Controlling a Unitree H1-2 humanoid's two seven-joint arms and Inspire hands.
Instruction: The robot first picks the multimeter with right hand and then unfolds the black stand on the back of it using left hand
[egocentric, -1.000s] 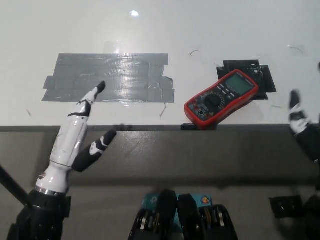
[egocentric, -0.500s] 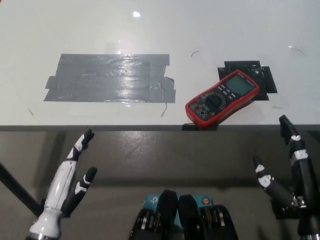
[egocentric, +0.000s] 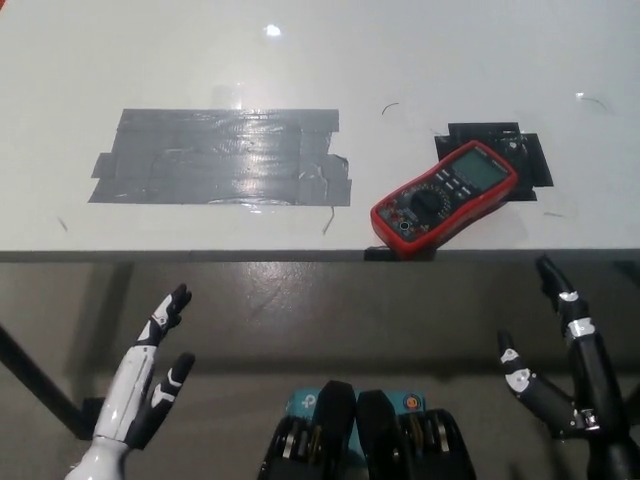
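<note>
Multimeter (egocentric: 446, 193): a red-cased meter with a dark face lay flat and face up on the white table (egocentric: 420, 60). It sat at a slant, its greenish display end pointing up and to the right, its lower end close to the table's near edge.
Multimeter face: a round dial sat in the middle, with a row of small buttons between the dial and the display. The markings were too small to read.
Multimeter stand: the back of the meter was against the table, so the black stand could not be seen.
Black tape (egocentric: 505, 150): a dark patch lay under and behind the multimeter's display end, partly covered by it.
Grey tape (egocentric: 222, 157): a wide patch of overlapping shiny strips lay well to the left of the multimeter on the same table.
Left hand (egocentric: 150, 380): the white hand was well below and left of the multimeter, off the table, fingers spread apart and holding nothing. Its wrist was cut off by the picture's bottom edge.
Right hand (egocentric: 560, 365): the black hand was below and right of the multimeter, off the table, fingers splayed upward and empty. Its lower part ran out of the picture.
</note>
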